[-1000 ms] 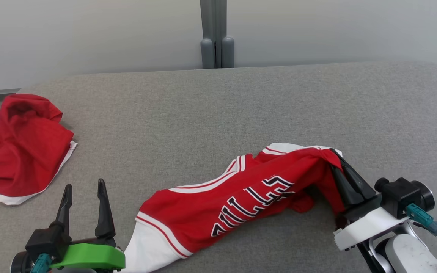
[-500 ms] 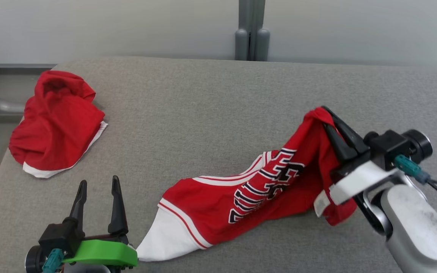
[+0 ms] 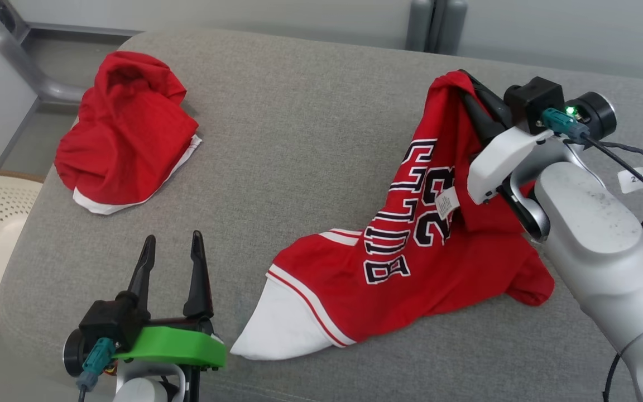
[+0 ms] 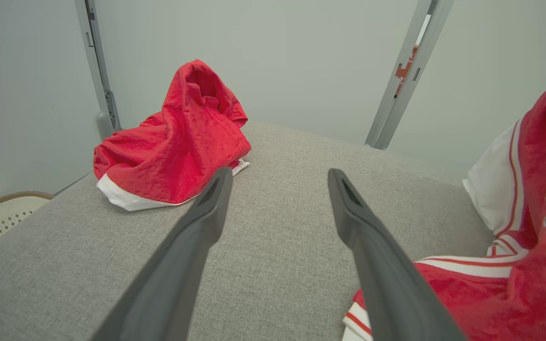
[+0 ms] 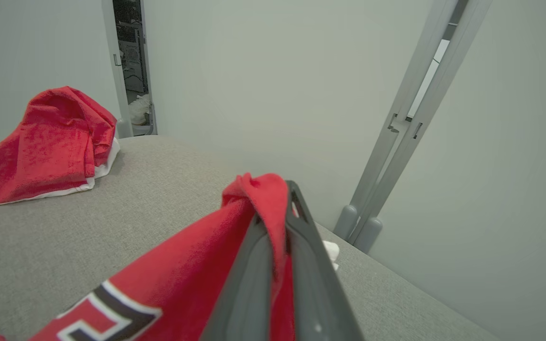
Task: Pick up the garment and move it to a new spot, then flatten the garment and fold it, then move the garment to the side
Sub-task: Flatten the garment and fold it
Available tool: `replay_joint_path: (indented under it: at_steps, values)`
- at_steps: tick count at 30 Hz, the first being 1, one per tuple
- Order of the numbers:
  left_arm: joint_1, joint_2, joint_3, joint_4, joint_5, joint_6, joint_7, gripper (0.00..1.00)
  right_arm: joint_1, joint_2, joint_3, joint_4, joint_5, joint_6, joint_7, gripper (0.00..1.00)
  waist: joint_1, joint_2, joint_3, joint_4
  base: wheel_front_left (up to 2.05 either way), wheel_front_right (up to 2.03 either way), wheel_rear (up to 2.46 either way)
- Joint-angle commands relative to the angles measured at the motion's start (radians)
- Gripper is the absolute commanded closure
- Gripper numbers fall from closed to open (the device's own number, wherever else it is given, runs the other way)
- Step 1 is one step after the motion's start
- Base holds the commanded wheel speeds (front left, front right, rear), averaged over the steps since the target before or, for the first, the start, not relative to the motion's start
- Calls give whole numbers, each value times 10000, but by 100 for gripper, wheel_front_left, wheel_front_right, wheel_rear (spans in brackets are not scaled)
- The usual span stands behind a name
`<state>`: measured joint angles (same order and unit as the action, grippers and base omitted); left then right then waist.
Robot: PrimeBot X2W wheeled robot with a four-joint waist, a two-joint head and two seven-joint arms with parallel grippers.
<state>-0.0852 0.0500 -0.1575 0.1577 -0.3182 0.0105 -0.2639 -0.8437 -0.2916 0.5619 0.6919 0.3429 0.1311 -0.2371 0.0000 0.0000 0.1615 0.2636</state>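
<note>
Right jaws: pressed together, pinching the jersey (image 3: 411,279) by a bunched edge.
Left jaws: spread, empty.
Jersey: top lifted, hem lying on the counter (image 3: 299,139).
Risk: thin pinch could slip, and the cloth would drop crumpled.

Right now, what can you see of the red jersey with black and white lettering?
The red jersey with black and white lettering looks like soft fabric, with white and red trim and a white label. The shut right gripper pinches one end and holds it raised; the rest drapes down, crumpled, onto the grey padded surface.
</note>
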Motion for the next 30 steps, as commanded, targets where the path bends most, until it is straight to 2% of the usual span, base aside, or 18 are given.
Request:
replay_joint_path:
  at_steps: [1, 2, 3, 6, 9, 17, 25, 30]
  values:
    - [-196, 14, -56, 3, -85, 73, -4, 0, -179, 68, 293, 534, 57, -6, -77, 70, 0, 0, 306, 289, 0, 0, 0]
    - [-230, 12, -157, 26, -124, 79, -5, 0, -328, 107, 540, 991, 44, -8, -113, 31, 0, 0, 340, 329, 0, 0, 0]
    - [-259, 12, -224, 42, -153, 97, -4, 0, -430, 172, 665, 1306, 139, -12, -154, 0, 0, 0, 352, 352, 0, 0, 0]
    - [-343, 14, -367, 70, -195, 141, -4, 0, -635, 356, 955, 2030, 390, -12, -245, 0, 0, 0, 367, 354, 0, 0, 0]
    - [-327, 14, -314, 80, -134, 160, -4, 0, -657, 354, 1075, 2131, 612, -12, -298, 0, 0, 0, 320, 178, 0, 0, 0]
    - [-37, 15, 140, 108, 130, 81, -4, 0, 538, -90, 192, 532, 666, -11, -281, 0, 0, 0, -80, -534, 0, 0, 0]
    - [233, 17, 629, 2, 431, -45, -4, 0, 3100, -542, -1022, -1132, 322, -11, -283, 0, 0, 0, -459, -1178, 0, 0, 0]
    - [304, 17, 779, -27, 506, -106, -5, 0, 4511, -466, -1615, -1711, 223, -11, -284, 0, 0, 0, -511, -1358, 0, 0, 0]
